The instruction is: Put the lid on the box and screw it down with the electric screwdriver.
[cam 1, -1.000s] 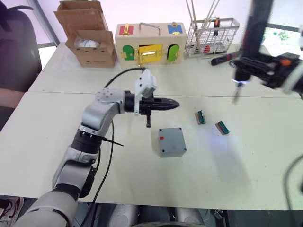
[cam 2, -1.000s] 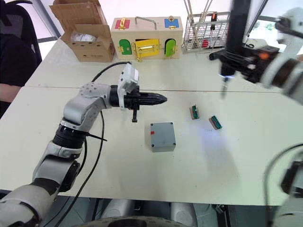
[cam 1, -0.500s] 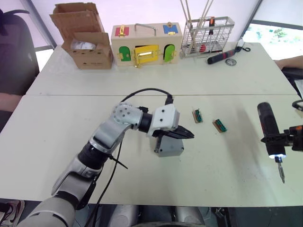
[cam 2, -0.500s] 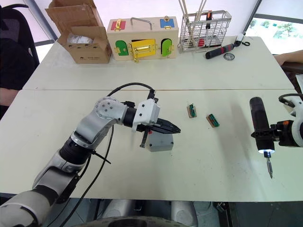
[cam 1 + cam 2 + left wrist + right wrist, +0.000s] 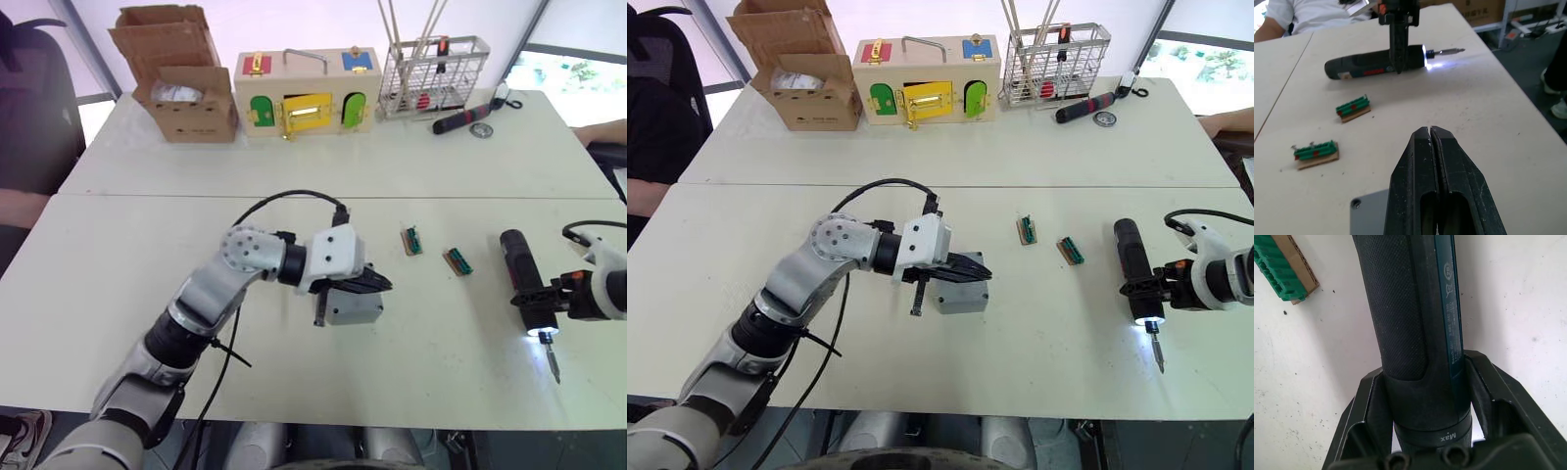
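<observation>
We record, on the pale bench [image 5: 118, 255], a grey junction box [image 5: 355, 308] near the middle, toward the near edge; whether its lid is seated we cannot tell, though a grey corner with a screw hole [image 5: 1355, 202] shows in the left wrist view. Our left gripper [image 5: 380, 284] lies directly over the box, its two black fingers [image 5: 1415, 176] pressed together with nothing between them. Our right gripper [image 5: 1154, 287] is clamped around the electric screwdriver [image 5: 1134, 268], a dark blue-black cylinder held near the bench's right edge, well apart from the box; its thin metal bit [image 5: 1157, 353] points toward the near edge and a white light glows at its nose. In the right wrist view the fingers [image 5: 1364, 406] sit tight against both sides of the screwdriver's barrel. Two small green terminal blocks on brown bases [image 5: 412, 241] [image 5: 458, 261] lie between the box and the screwdriver. Along the far edge we list an open cardboard box [image 5: 181, 83] at the left corner, a wooden box with coloured doors [image 5: 306, 93] beside it, a wire rack [image 5: 433, 73] further right, and a black-and-red handled tool [image 5: 458, 119] just beside a small round metal part [image 5: 481, 129].
</observation>
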Action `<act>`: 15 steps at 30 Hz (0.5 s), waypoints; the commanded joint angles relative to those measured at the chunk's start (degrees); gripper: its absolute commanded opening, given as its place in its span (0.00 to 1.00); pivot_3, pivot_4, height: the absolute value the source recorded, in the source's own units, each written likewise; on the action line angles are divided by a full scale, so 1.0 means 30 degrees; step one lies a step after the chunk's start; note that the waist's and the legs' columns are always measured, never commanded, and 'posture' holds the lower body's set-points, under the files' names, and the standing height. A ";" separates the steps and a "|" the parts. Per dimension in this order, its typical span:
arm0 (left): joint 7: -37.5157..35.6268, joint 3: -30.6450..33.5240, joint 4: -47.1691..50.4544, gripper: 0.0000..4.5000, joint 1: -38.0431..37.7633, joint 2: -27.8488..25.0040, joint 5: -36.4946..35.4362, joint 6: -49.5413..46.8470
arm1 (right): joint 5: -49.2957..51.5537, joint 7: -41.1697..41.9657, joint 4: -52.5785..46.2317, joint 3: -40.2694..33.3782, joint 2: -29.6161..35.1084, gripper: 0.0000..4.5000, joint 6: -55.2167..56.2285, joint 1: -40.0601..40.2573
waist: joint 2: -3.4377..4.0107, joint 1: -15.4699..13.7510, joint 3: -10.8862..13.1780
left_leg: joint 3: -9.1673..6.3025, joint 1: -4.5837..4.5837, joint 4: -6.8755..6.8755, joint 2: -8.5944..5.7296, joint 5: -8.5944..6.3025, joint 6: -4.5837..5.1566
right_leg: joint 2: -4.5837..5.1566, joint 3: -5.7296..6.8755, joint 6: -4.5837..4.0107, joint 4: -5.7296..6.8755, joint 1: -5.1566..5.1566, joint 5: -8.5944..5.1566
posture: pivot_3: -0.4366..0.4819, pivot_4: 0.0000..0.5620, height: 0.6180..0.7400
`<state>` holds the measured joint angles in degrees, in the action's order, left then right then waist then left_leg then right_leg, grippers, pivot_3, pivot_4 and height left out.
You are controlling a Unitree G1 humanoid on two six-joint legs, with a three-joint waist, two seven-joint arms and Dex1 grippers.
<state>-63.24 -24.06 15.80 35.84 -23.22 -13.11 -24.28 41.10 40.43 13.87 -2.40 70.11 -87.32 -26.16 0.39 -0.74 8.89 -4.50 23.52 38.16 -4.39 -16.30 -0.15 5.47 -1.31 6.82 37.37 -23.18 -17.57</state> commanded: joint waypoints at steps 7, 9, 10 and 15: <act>-0.0800 -0.0117 -0.0476 0.00 0.0693 -0.0536 0.0407 0.1224 | -0.1238 -0.0162 -0.1182 -0.1579 -0.0226 0.99 0.1118 0.0853 | -0.0040 -0.0035 -0.0006 | -0.0009 -0.0015 0.0027 -0.0005 0.0000 0.0000 | 0.0000 0.0008 0.0002 -0.0004 0.0040 0.0001 | 0.48 0.27 1.00; -0.0605 0.0216 -0.0912 0.00 0.0851 -0.0421 0.0431 0.1317 | -0.1605 0.0072 -0.1456 -0.1718 0.0221 0.99 0.2037 0.0787 | -0.0039 -0.0029 -0.0006 | -0.0010 -0.0015 0.0028 -0.0008 0.0000 0.0000 | 0.0002 0.0010 0.0002 -0.0003 0.0042 0.0002 | 0.48 0.27 1.00; -0.0369 0.0573 -0.1262 0.00 0.0987 -0.0370 0.0402 0.1291 | -0.1810 0.0252 -0.1429 -0.1907 0.0508 0.99 0.2728 0.0352 | -0.0032 -0.0016 -0.0007 | -0.0010 -0.0015 0.0028 -0.0008 0.0000 0.0001 | 0.0001 0.0010 0.0003 -0.0003 0.0041 0.0002 | 0.48 0.27 1.00; 0.0508 0.2936 -0.3566 0.00 0.1932 -0.0554 -0.0375 0.0874 | -0.2174 0.1054 -0.1937 -0.2162 0.0733 0.99 0.4583 -0.2830 | 0.0007 0.0102 0.0005 | 0.0020 -0.0015 0.0017 -0.0017 0.0000 0.0001 | -0.0014 -0.0020 0.0006 0.0063 -0.0026 0.0003 | 0.48 0.27 1.00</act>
<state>-62.50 -19.04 5.83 40.46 -24.33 -12.55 -21.71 34.78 42.53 10.42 -7.13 71.26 -75.30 -32.95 0.41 -0.44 8.91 -4.47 23.47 38.19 -4.38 -16.30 -0.15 5.37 -1.34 6.85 37.57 -23.27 -17.57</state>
